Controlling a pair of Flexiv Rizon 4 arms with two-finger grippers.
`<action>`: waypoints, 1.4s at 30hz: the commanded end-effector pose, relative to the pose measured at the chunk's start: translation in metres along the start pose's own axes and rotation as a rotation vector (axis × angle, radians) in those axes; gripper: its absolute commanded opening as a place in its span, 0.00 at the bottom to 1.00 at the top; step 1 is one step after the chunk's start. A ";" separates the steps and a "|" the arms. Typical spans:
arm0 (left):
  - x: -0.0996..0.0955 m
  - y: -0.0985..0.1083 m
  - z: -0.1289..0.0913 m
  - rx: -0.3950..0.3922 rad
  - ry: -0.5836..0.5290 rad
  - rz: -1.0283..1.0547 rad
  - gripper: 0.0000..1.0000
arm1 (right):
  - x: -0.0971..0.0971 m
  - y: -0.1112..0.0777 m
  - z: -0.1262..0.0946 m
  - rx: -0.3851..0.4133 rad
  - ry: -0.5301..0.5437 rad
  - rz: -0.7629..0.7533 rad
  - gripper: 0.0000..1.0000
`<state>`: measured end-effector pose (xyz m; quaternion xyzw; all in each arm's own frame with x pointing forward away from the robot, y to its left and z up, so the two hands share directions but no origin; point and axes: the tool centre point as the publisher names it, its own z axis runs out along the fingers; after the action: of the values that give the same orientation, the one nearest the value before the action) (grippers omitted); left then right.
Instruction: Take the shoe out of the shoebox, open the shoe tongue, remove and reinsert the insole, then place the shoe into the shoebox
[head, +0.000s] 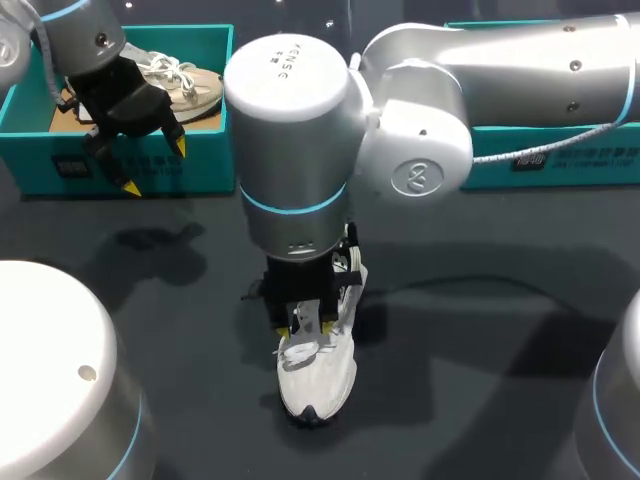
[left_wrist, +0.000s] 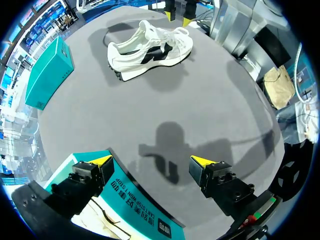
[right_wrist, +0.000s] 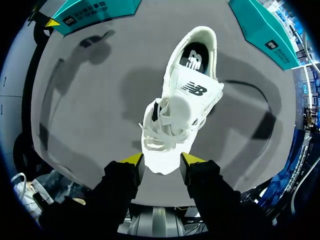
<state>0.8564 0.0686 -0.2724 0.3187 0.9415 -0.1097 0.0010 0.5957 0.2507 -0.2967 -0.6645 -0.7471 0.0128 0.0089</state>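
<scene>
White shoe (head: 318, 378), upright on table (head: 480, 390) at lower centre, outside teal shoebox (head: 205, 150) at upper left; right gripper (head: 308, 322) over its laces, grip not discernible; left gripper (head: 155, 167), fingers apart, above shoebox front wall.

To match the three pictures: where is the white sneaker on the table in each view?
Head view: white sneaker in the lower middle, under the right gripper.
Left wrist view: sneaker far ahead of the left gripper, beside the right gripper.
Right wrist view: sneaker just ahead of the right gripper, toe nearest.
Shared landmark: the right gripper.
</scene>
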 end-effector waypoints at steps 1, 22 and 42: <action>0.000 0.000 0.000 -0.003 0.002 0.000 1.00 | 0.008 0.000 0.004 -0.031 -0.041 0.541 0.43; 0.000 0.000 0.000 -0.003 0.002 0.000 1.00 | -0.043 0.075 0.040 -0.014 -0.009 0.549 0.25; 0.000 0.000 0.000 -0.003 0.002 0.000 1.00 | -0.042 0.095 0.037 -0.032 -0.025 0.478 0.27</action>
<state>0.8564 0.0686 -0.2724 0.3187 0.9415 -0.1096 0.0010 0.6934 0.2132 -0.3263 -0.7465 -0.6652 0.0078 -0.0086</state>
